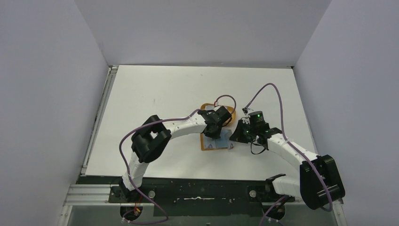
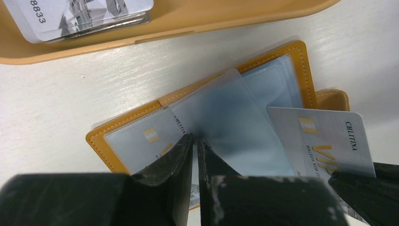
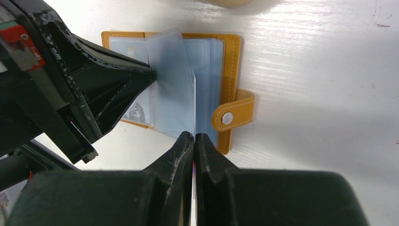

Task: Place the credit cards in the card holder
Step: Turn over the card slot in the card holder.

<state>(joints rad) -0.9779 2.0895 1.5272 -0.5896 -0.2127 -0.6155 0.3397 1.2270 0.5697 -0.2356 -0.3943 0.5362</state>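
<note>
While both tools pinch, the card holder (image 3: 231, 70) lies open mid-bench.
It sits nearer the near edge of the bench (image 1: 155, 89), just beside the orange tray (image 2: 188, 23) with its stacked cards (image 2: 84, 14); the left tool (image 2: 195, 141) is narrowed on a clear sleeve (image 2: 226, 113), and the right tool (image 3: 194, 136) grips a silver card (image 2: 320, 141) edge-on over the pages.

Orange tray (image 2: 211, 21): raised rim, lies beyond the tips of the left jaws, mostly to their left. Only a sliver shows past the right jaws.
White table (image 1: 155, 94): streaked matte top under both sets of jaws. Small reddish specks far right of the right jaws, possibly scuffs.
Grey walls (image 1: 47, 117): three sides, well beyond the jaws.
Metal rail (image 1: 96, 132): table's left edge, well apart from the left jaws.
</note>
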